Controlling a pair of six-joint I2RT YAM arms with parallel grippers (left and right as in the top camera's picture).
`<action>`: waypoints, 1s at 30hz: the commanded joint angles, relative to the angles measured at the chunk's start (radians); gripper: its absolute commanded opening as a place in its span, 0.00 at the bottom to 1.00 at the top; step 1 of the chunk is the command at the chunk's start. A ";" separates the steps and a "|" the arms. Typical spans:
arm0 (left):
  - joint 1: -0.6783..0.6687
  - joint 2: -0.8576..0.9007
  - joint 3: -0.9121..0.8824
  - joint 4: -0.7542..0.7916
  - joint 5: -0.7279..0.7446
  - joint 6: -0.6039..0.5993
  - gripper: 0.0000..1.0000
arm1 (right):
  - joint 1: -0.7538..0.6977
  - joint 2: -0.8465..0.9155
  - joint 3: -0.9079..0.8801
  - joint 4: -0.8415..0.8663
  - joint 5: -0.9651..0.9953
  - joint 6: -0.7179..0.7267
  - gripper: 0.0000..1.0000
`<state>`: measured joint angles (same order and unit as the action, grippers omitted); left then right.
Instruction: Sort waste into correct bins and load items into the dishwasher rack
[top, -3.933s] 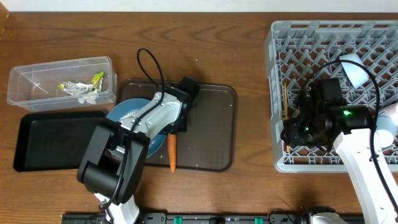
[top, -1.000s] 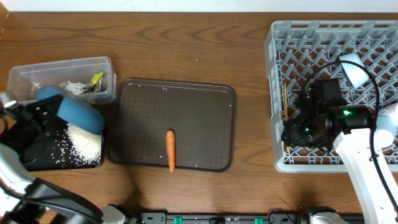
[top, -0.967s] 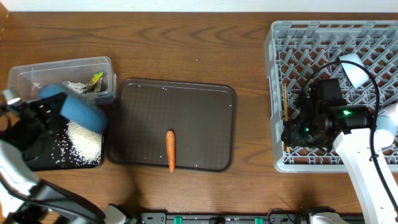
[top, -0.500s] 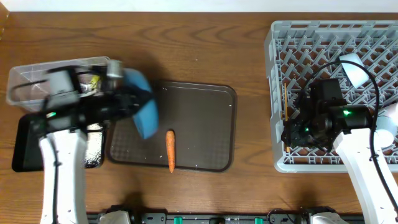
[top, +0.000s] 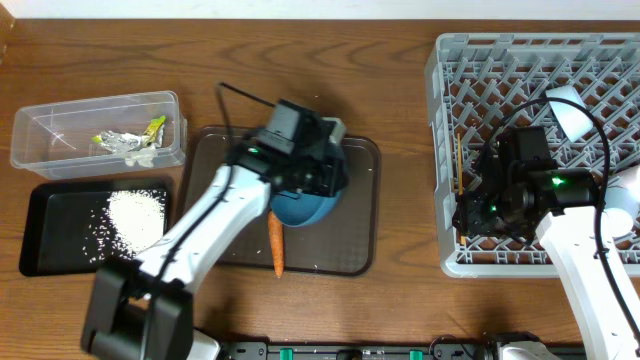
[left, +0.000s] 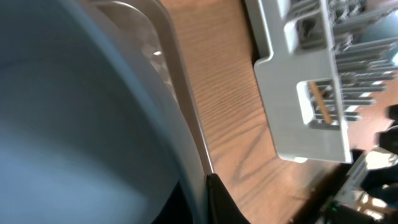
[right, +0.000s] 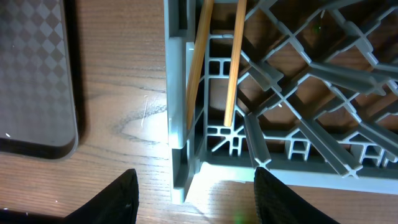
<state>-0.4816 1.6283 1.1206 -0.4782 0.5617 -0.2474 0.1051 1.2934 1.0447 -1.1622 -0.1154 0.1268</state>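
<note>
From above: the left gripper (top: 315, 182) is clenched on the blue plate (top: 300, 208), mid-frame over the brown tray (top: 355, 240) — likely about to let it go there, with bare surface (top: 405, 150) between the tray and the rack at right. Left wrist: plate fills the left, rack upper right. Right wrist: the right gripper (right: 199, 199) hangs released and empty at the rack's edge — chopsticks (right: 214, 56) rest inside.

The left arm (top: 200, 230) reaches up from the near edge on a long diagonal, its white link stretched out straight towards the middle of the table. The left gripper (top: 312, 185) is clamped tight on the rim of the blue plate (top: 300, 208); two dark fingers show in the wrist view. Over on the other side, the right arm (top: 580, 270) rises from the near right corner, bent at the elbow. The right gripper (top: 472, 215) points down, fingers (right: 121, 193) spread wide, gripping nothing.
</note>
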 joint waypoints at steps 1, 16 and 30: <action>-0.055 0.071 -0.004 0.025 -0.043 -0.069 0.06 | 0.014 0.002 -0.002 -0.001 0.007 0.006 0.54; -0.137 0.080 -0.003 0.125 -0.043 -0.114 0.60 | 0.014 0.002 -0.002 0.006 0.007 0.006 0.54; 0.259 -0.348 -0.003 -0.341 -0.195 -0.076 0.69 | 0.061 0.000 0.159 0.034 -0.044 0.007 0.56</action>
<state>-0.3073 1.3575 1.1194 -0.7532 0.4519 -0.3351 0.1234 1.2961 1.1297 -1.1458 -0.1280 0.1280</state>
